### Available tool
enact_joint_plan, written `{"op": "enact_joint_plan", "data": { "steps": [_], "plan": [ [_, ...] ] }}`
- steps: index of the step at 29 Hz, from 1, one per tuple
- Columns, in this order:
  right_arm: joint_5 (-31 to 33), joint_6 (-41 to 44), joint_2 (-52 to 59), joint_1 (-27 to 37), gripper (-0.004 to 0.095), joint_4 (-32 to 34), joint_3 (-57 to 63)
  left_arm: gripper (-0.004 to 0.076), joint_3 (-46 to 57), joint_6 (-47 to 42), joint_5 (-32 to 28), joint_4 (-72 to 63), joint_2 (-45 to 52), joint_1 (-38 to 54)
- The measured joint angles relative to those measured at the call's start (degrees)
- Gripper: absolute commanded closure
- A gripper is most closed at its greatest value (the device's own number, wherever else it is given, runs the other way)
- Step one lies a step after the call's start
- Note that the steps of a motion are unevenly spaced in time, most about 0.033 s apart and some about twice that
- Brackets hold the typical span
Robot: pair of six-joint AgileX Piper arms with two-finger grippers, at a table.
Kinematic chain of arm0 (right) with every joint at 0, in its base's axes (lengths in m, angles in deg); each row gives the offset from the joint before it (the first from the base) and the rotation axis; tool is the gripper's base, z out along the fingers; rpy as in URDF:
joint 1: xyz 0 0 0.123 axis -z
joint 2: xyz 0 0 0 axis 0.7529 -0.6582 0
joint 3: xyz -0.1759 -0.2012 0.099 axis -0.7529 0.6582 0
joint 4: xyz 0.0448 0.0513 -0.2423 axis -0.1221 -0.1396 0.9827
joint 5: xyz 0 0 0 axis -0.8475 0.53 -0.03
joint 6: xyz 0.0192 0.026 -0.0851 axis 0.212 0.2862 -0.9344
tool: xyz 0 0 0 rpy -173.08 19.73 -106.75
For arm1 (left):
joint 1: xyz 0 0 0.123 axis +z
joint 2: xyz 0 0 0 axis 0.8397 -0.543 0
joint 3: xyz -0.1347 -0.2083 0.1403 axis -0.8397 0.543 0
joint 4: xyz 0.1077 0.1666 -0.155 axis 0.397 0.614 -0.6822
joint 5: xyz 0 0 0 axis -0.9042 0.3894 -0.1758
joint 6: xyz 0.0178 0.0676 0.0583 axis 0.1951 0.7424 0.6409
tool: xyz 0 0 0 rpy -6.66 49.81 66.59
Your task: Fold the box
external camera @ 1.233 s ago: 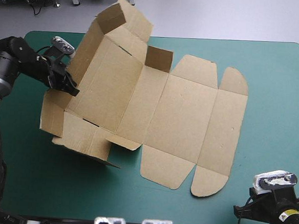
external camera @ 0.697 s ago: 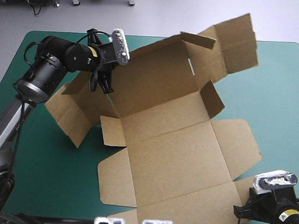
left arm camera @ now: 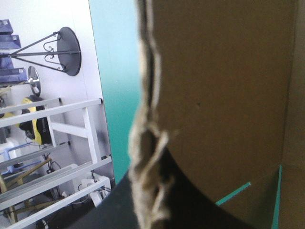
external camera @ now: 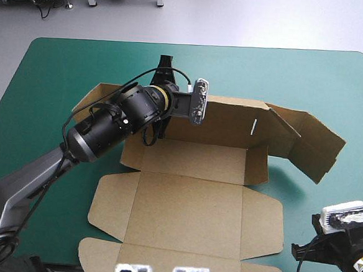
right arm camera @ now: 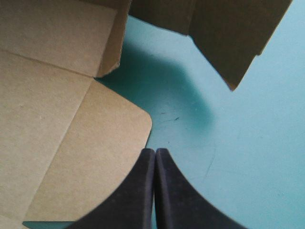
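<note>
Pinching the raised rear wall of the box (external camera: 190,196), left gripper (external camera: 161,127) is clamped on the board edge. Box sits mid tabletop (external camera: 55,65), base flat, front flaps at the near edge. Near right corner: right gripper (right arm camera: 155,151) empty, fingers pressed together, just beside a rounded flap.

No legible text, labels, brands or numbers anywhere in view.

One box (external camera: 189,205), seemingly one sheet; one left gripper (left arm camera: 147,195), one right gripper (right arm camera: 155,153); one table (external camera: 62,59).
</note>
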Motion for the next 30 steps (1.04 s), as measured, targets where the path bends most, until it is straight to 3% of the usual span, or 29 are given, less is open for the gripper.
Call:
{"op": "enact_joint_plan", "data": {
  "steps": [10, 23, 30],
  "plan": [
    [3.94, 3.84, -4.56, 0.00, 0.0929, -2.84, -21.11, 0.0734, 11.03, -20.88, -6.65, 16.68, 0.29, -1.71],
    [2.44, -2.14, -33.49, 0.00, 0.0929, -10.11, -44.07, 0.0734, 24.54, -42.53, -9.65, 36.70, 3.14, -8.35],
    [1.89, -3.65, -50.84, 0.00, 0.0929, -11.31, -54.87, 0.0734, 27.15, -48.95, -8.93, 41.71, 3.55, -11.36]
  ]
}}
